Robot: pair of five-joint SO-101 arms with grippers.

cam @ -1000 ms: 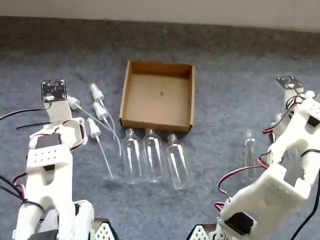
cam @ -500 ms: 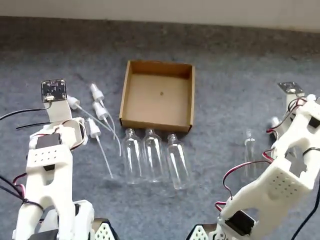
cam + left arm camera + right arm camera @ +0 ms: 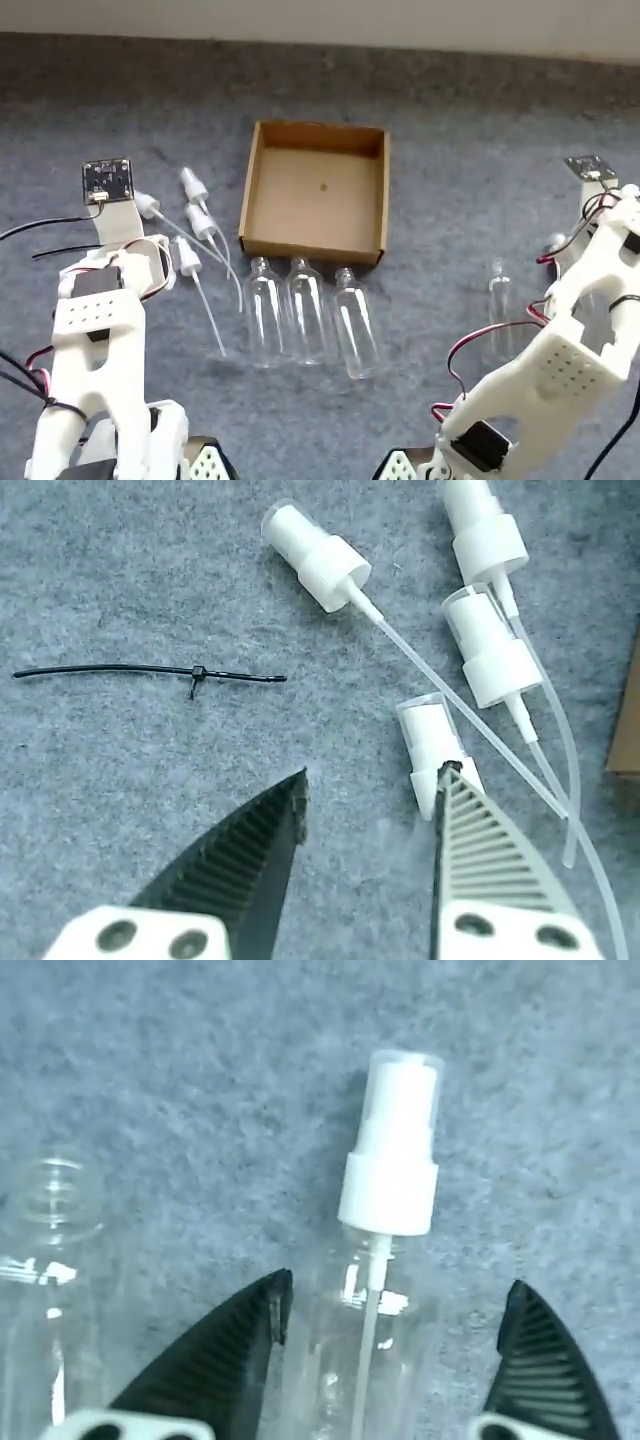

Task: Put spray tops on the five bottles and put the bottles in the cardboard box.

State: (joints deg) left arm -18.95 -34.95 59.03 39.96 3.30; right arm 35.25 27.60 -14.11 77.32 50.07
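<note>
Grey, felt-like cloth [image 3: 450, 130] covers the table under both arms. The left gripper [image 3: 372, 780] hangs low over it with its two dark ribbed fingers spread apart and nothing held between them; only bare cloth lies in the gap. The tip of one finger [image 3: 470, 830] sits right against the nearest spray top [image 3: 430, 735], which lies on its side just beyond that fingertip. Three more spray tops [image 3: 490, 650] lie farther out past the same finger, white with thin clear dip tubes that trail back alongside it. A black cable tie [image 3: 150, 670] lies flat on the cloth beyond the other finger. The right gripper [image 3: 398, 1290] is opened wide and straddles a capped bottle [image 3: 410, 1360], a clear bottle with a white spray top fitted and its tube visible inside; the fingers stand wider than the bottle, and whether either one touches it cannot be told. An open-necked bottle [image 3: 50, 1220] lies just outside one finger. From the high view, three bottles [image 3: 305, 310] without tops lie side by side between the two arms, their necks touching or nearly touching the near wall of the cardboard box [image 3: 310, 248], which sits open farther out.
</note>
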